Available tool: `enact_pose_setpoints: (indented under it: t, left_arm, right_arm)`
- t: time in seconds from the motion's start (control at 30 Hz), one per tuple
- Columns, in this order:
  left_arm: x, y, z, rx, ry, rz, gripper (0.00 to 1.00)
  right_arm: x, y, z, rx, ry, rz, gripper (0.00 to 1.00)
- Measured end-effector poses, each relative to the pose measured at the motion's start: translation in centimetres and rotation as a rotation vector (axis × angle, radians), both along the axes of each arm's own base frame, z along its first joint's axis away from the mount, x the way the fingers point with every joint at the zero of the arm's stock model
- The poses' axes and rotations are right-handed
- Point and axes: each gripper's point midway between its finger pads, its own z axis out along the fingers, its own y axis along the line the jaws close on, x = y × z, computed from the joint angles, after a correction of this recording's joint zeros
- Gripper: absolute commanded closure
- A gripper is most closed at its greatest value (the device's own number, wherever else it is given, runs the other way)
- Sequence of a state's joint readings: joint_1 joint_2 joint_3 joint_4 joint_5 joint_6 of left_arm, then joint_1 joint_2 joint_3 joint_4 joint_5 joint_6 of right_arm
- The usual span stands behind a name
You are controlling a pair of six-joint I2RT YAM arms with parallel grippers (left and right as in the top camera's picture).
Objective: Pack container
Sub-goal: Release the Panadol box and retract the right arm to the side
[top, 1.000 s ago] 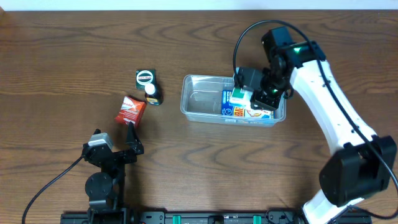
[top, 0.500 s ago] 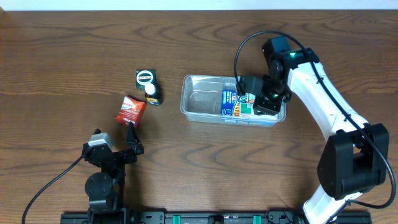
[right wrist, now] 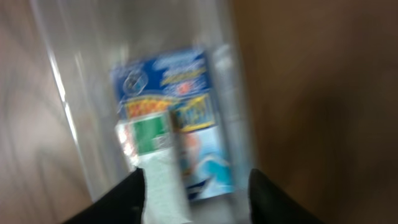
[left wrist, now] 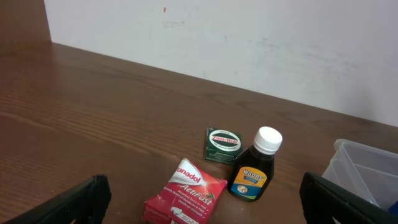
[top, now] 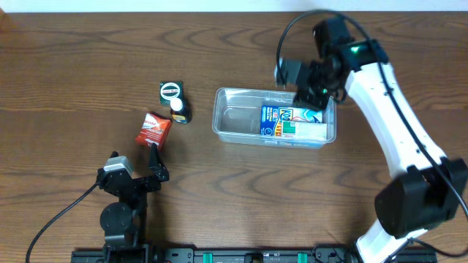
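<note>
The clear plastic container point(top: 235, 123) stands at table centre; its corner shows at the right edge of the left wrist view point(left wrist: 367, 168). A blue and white box point(top: 292, 122) lies in its right half, also blurred in the right wrist view point(right wrist: 171, 124). My right gripper point(top: 313, 93) is open and empty, just above the container's back right edge. My left gripper point(top: 155, 166) is open, held above the table near the front left. In front of it lie a red Panadol box point(left wrist: 186, 194), a dark Woods bottle with a white cap point(left wrist: 255, 173) and a small green tin box point(left wrist: 222, 144).
The red box point(top: 153, 130), the bottle point(top: 178, 110) and the green tin box point(top: 171, 91) lie left of the container in the overhead view. A white wall point(left wrist: 249, 43) runs along the table's far edge.
My right gripper has let go of the white and green box in the container and risen back toward the container's far right edge. The left arm has not moved.
</note>
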State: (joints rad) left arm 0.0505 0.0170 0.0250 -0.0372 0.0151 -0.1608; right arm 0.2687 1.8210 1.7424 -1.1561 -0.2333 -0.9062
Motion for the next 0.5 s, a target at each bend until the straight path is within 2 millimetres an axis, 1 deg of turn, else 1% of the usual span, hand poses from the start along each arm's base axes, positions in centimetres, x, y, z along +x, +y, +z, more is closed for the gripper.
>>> enact_pose_setpoints:
  t: [0.03,0.07,0.13,0.17,0.2,0.23,0.27,0.3,0.33,0.37,0.43,0.5]
  left_arm:
    - [0.0,0.0,0.0,0.000,0.000,0.000,0.02]
    - [0.0,0.0,0.0,0.000,0.000,0.000,0.02]
    - [0.0,0.0,0.0,0.000,0.000,0.000,0.02]
    - [0.0,0.0,0.0,0.000,0.000,0.000,0.02]
    - [0.0,0.0,0.0,0.000,0.000,0.000,0.02]
    - [0.0,0.0,0.0,0.000,0.000,0.000,0.02]
    - [0.0,0.0,0.0,0.000,0.000,0.000,0.02]
    - [0.0,0.0,0.0,0.000,0.000,0.000,0.02]
    - [0.0,0.0,0.0,0.000,0.000,0.000,0.02]
    - [0.0,0.0,0.0,0.000,0.000,0.000,0.02]
    - [0.0,0.0,0.0,0.000,0.000,0.000,0.02]
    - [0.0,0.0,0.0,0.000,0.000,0.000,0.02]
  right_arm:
    - [0.6,0.2,2.0,0.020,-0.051,-0.020,0.09]
    - [1.2,0.2,4.0,0.040,-0.106,-0.042,0.01]
    - [2.4,-0.5,8.3,0.081,-0.221,-0.116,0.01]
    - [2.9,-1.3,10.2,0.098,-0.273,-0.167,0.01]
    - [3.2,-2.1,11.4,0.111,-0.307,-0.209,0.01]
    - [3.7,-3.5,12.8,0.125,-0.343,-0.278,0.01]
    - [4.1,-5.0,13.6,0.134,-0.364,-0.347,0.01]
    - [4.4,-6.9,14.1,0.136,-0.375,-0.424,0.01]
    - [4.7,-8.8,14.2,0.136,-0.374,-0.501,0.01]
    - [5.0,-10.1,14.1,0.135,-0.371,-0.555,0.01]
    - [5.6,-14.3,13.2,0.138,-0.344,-0.723,0.01]
    - [5.8,-17.4,12.3,0.142,-0.319,-0.846,0.01]
